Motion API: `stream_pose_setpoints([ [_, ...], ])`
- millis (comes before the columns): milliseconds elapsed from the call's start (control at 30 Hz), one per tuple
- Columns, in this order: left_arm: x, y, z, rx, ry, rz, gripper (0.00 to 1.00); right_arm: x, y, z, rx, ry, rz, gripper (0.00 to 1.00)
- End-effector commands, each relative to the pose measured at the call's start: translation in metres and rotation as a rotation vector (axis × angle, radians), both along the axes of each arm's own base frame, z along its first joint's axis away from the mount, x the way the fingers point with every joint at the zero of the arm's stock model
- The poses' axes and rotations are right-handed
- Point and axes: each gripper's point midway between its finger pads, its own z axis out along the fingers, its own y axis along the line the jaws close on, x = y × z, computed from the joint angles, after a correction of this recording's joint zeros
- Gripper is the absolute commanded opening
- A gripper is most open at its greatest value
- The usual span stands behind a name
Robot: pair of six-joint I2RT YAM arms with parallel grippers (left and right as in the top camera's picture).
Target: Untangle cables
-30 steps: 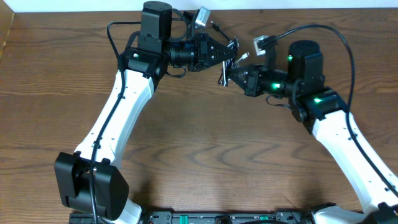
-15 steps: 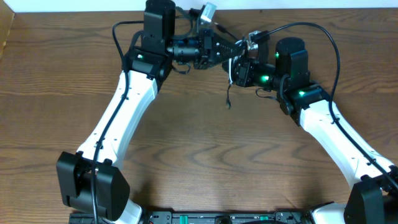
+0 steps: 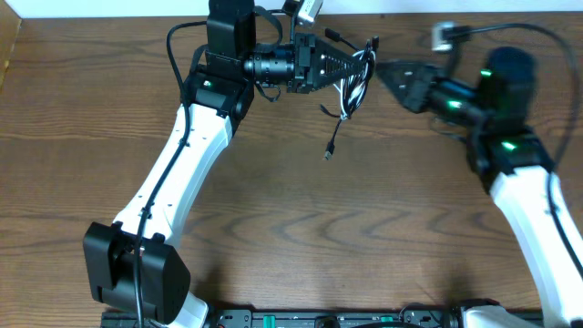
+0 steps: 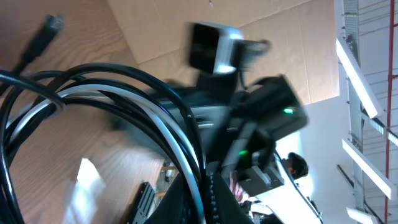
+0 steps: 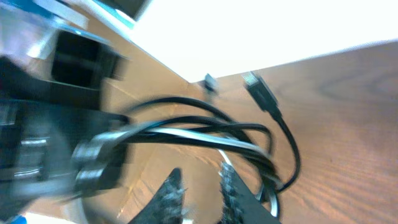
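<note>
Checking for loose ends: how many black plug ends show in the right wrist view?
2: one larger black plug top centre, one smaller black plug just left; more may be hidden.

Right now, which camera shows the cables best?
Right wrist: the cables spread side-on, black and white strands and two plug ends distinct, if slightly blurred. Overhead shows them small, hanging from the left end effector, one plug end dangling. Left wrist is closer: many sharp strands and one plug end, but cropped.

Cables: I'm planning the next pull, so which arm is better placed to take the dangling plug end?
Likely right. The right gripper is open and free beside the cables; the left gripper is shut on them, with the plug end hanging below.
</note>
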Motion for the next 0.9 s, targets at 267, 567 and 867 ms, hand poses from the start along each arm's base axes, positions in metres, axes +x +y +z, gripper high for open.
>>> stream_pose_setpoints([
  [267,0.019,0.002,0.004,0.009,0.071,0.115,0.07,-0.015,-0.04,-0.072,-0.178,0.317,-0.189,0.28],
  [567,0.039,0.005,0.002,-0.002,0.281,0.251,0.07,-0.009,0.008,-0.112,-0.204,0.289,0.081,0.54],
  [867,0.043,0.005,0.019,-0.056,0.289,0.26,0.07,0.005,0.037,-0.116,-0.192,0.204,0.145,0.59],
])
